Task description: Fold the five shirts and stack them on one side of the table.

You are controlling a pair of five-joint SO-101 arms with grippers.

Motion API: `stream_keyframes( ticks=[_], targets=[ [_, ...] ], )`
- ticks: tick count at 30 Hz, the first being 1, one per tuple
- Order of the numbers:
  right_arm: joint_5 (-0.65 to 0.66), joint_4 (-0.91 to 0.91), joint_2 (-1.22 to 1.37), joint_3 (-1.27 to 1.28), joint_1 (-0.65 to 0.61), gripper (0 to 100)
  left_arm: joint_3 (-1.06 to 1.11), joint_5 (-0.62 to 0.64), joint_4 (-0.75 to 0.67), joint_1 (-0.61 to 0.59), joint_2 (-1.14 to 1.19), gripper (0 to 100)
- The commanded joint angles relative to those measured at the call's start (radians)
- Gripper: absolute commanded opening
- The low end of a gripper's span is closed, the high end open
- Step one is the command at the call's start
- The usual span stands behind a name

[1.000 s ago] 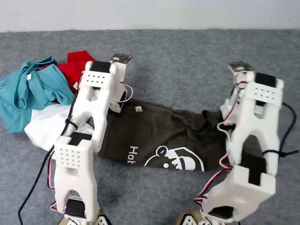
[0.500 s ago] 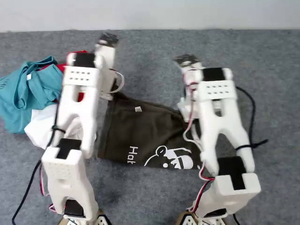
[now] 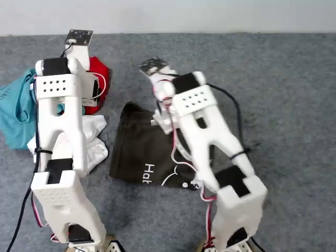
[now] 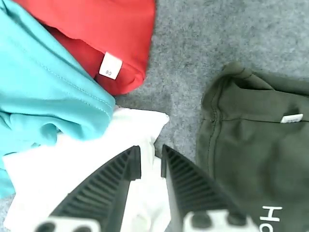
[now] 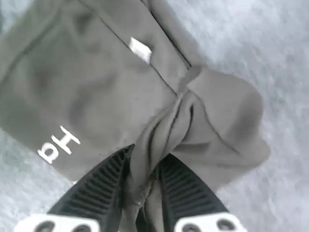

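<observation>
Barely started: the right gripper [image 5: 147,155] pinches a bunch of the dark shirt [image 3: 134,152], half-folded at centre. The left gripper [image 4: 150,151], jaws narrow and empty, hovers over the white shirt [image 3: 97,139]. The teal shirt [image 3: 16,113] and red shirt [image 3: 101,79] lie crumpled at upper left.

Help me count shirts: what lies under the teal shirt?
The teal shirt overlaps the red shirt and the white shirt; their edges disappear beneath it. Anything else under its folds is covered, so a fifth shirt cannot be confirmed.
</observation>
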Motion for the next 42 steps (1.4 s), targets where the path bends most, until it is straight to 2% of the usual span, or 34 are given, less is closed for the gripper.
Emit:
stream_keyframes(
  ticks=[1, 8, 20, 32, 42],
  targets=[
    [-0.017, -0.002, 0.085, -0.14, -0.045, 1.1, -0.025, -0.023, -0.005, -0.005, -0.061, 9],
    [-0.018, 0.019, 0.231, -0.287, -0.142, 1.1, -0.025, -0.023, -0.005, -0.005, -0.066, 9],
    [-0.017, 0.015, 0.343, -0.411, -0.228, 1.3, -0.031, -0.023, 0.014, -0.006, -0.068, 9],
    [-0.077, -0.116, 0.394, -0.417, -0.28, 1.4, -0.035, -0.023, 0.008, -0.008, -0.068, 9],
    [-0.072, -0.197, 0.4, -0.417, -0.343, 3.8, -0.246, 0.017, 0.06, -0.133, -0.068, 9]
  ],
)
